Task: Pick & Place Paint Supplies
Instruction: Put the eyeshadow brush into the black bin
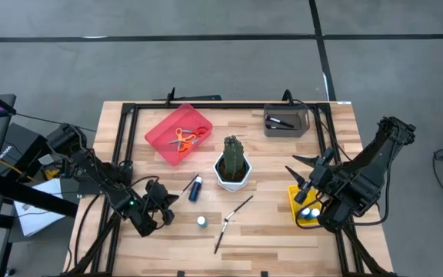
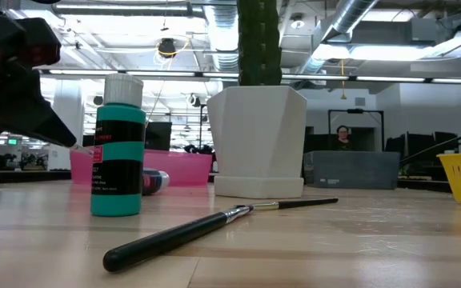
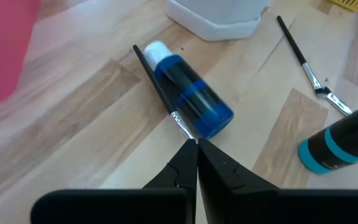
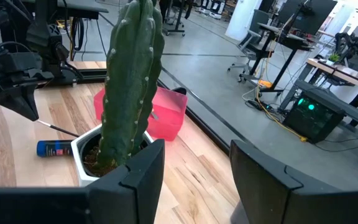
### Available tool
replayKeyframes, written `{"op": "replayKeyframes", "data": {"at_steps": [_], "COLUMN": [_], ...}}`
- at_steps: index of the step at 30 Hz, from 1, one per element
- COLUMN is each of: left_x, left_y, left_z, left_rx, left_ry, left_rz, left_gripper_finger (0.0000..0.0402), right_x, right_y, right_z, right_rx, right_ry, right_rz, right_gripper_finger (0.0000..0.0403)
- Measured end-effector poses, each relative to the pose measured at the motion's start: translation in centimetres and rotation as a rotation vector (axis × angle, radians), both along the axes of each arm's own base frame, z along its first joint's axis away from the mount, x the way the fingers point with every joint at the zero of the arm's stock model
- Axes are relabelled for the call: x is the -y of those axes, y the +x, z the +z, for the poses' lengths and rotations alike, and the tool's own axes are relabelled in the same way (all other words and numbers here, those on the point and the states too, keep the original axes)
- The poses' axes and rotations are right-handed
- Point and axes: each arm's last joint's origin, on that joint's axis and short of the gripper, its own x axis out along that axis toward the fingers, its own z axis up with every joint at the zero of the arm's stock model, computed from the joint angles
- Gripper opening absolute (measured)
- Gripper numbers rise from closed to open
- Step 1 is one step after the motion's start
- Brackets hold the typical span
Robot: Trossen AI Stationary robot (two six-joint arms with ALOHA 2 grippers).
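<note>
With the left gripper (image 3: pixel 196 144) clenched on the thin paintbrush (image 3: pixel 156 87) beside the lying blue paint bottle (image 3: pixel 188 88), lift straight up so the bottle stays put; the right gripper (image 4: pixel 196 163) waits, fingers released.

Lying paint bottle (image 1: pixel 194 188) left of cactus (image 1: pixel 234 158); scissors (image 1: pixel 184 139) in tray (image 1: pixel 160 135).

Probably a robotics lab, exposed ceiling ducts (image 2: pixel 374 32), desks (image 4: pixel 340 65), monitors (image 2: pixel 358 124)
</note>
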Motion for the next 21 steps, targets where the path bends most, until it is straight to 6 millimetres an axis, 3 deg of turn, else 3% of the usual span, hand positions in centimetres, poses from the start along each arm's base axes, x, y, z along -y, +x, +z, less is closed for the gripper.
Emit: {"op": "replayKeyframes", "data": {"at_steps": [21], "left_x": [-0.29], "left_y": [0.03], "left_z": [0.28], "left_rx": [0.082], "left_ry": [0.091], "left_rz": [0.055], "left_gripper_finger": [0.0000], "right_x": [0.00], "right_y": [0.00], "right_z": [0.00], "right_rx": [0.000], "right_ry": [0.000], "right_rz": [0.000], "right_gripper_finger": [0.0177]}}
